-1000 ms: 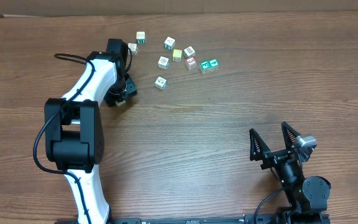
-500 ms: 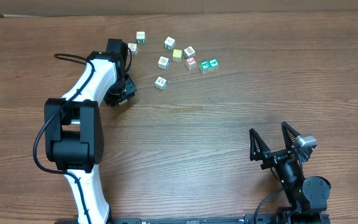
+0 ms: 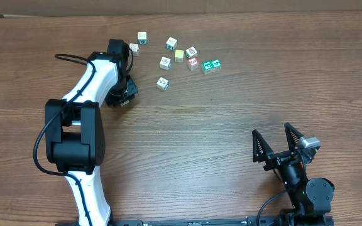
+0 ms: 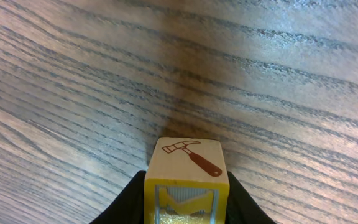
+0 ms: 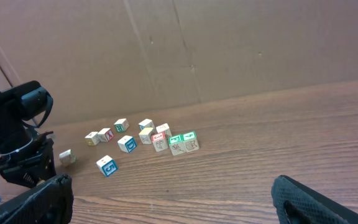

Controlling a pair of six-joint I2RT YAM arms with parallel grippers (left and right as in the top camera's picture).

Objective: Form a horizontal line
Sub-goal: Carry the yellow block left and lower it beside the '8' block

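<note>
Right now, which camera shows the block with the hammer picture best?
The left wrist view: the hammer block fills the foreground, held by the left gripper. From overhead the gripper hides it. The right wrist view is too far away to pick it out.

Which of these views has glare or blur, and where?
Left wrist: pale sheen on the table toward the top, and a soft shadow just beyond the hammer cube, whose top is sharp. Right wrist: its own fingers are dark and blurred at the bottom corners. Overhead: evenly lit, no glare.
</note>
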